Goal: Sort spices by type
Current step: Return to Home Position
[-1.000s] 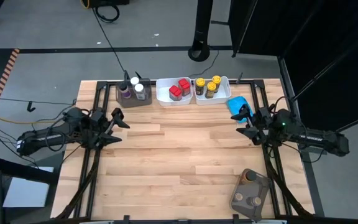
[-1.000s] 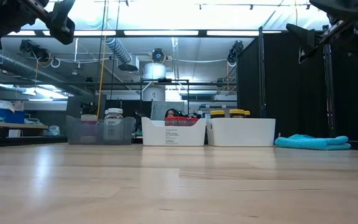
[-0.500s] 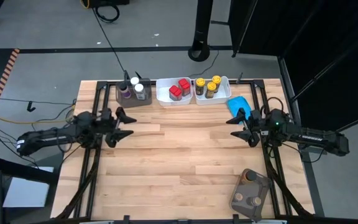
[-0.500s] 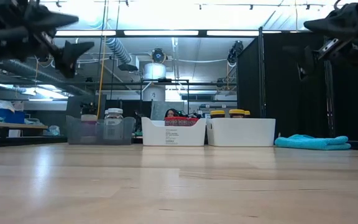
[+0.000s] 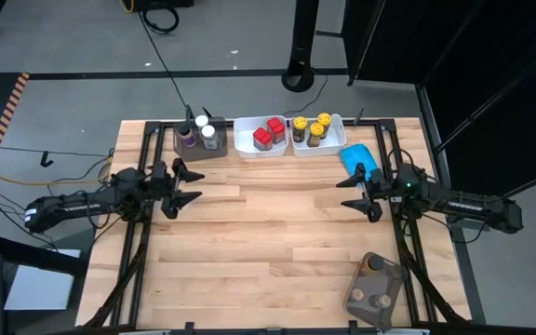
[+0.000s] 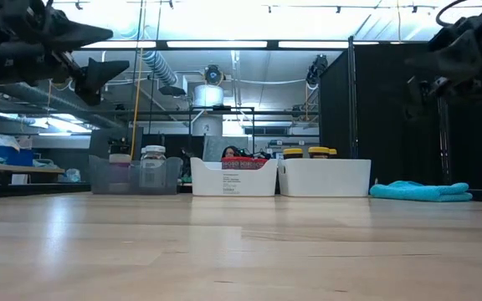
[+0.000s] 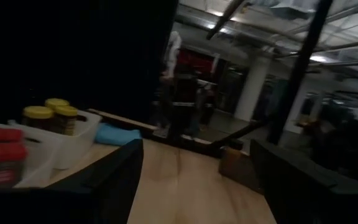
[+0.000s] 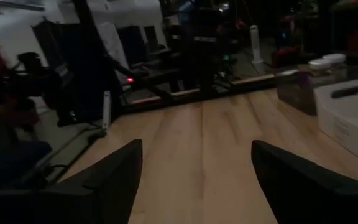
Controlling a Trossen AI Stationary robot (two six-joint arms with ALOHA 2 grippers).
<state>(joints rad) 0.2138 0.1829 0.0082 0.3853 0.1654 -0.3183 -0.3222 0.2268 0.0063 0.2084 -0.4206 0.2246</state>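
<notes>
Change since half a second back is slight: the left gripper point(image 5: 190, 184) holds about where it was, and the right gripper point(image 5: 351, 194) has crept a little further in over the table point(image 5: 268, 251). A full second back, both sat nearer their side edges.

Left gripper: fingers spread wide, nothing between them, touching nothing. Right gripper: same, fingers apart and empty. The low view shows both carried high above the wood.

Most spices stand along the far edge. Yellow-lid jars point(image 5: 312, 127) stand in the right white tub point(image 5: 339, 141), red-cap jars point(image 5: 269, 132) in the middle white tub point(image 5: 240, 144), and white-capped jars point(image 5: 207, 132) in the grey bin point(image 5: 217, 152) to the left.

A blue cloth point(image 5: 355, 156) lies just behind the right gripper, apart from it. A second grey bin point(image 5: 375, 287) sits at the near right corner. A broad stretch of bare wood lies between the two grippers.
</notes>
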